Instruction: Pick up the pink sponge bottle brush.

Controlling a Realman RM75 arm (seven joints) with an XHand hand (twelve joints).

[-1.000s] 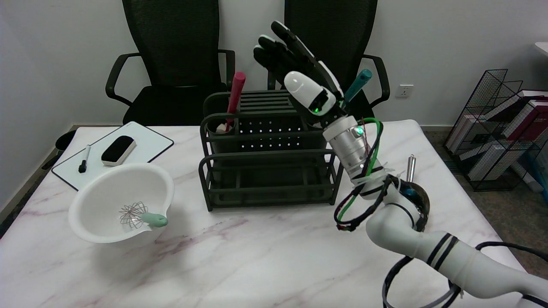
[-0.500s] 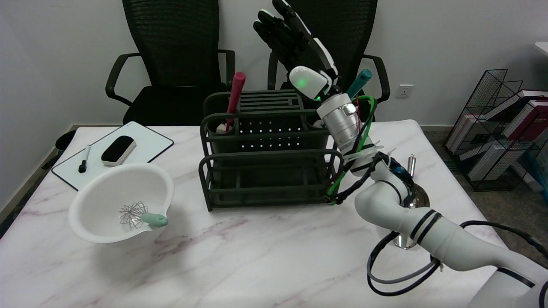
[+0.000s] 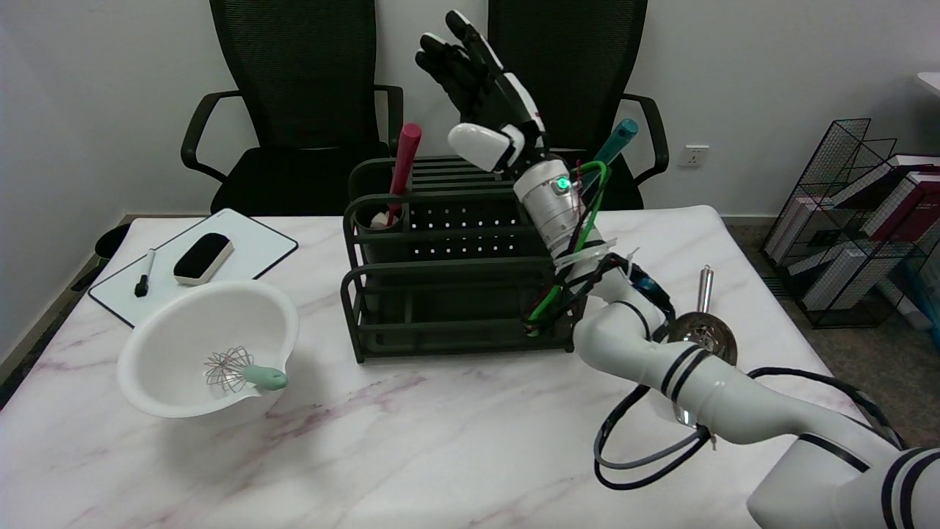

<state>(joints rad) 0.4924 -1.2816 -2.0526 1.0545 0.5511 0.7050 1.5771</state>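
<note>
Head view shows the pink sponge bottle brush [image 3: 400, 170] standing tilted in the round cup at the back left corner of the dark rack [image 3: 455, 294], its handle rising above the rim and its pale sponge end just visible in the cup. Air around the handle's top is free on every side. The right hand [image 3: 481, 99] is raised above the rack's back edge, to the right of the handle and apart from it, with nothing between them. Its fingers [image 3: 448, 62] are spread and point up; they hold nothing and touch nothing. A teal-handled tool [image 3: 615, 143] leans out of the rack's back right corner, behind the wrist. On the tabletop [image 3: 440, 441], left of the rack and well apart from it, sits a white bowl [image 3: 169, 397] with a small whisk [image 3: 242, 369] inside. Behind the bowl lies a whiteboard [image 3: 250, 253] carrying an eraser [image 3: 203, 258] and a marker [image 3: 144, 273]. A metal strainer [image 3: 703, 330] lies near the right edge, beside the forearm.
</note>
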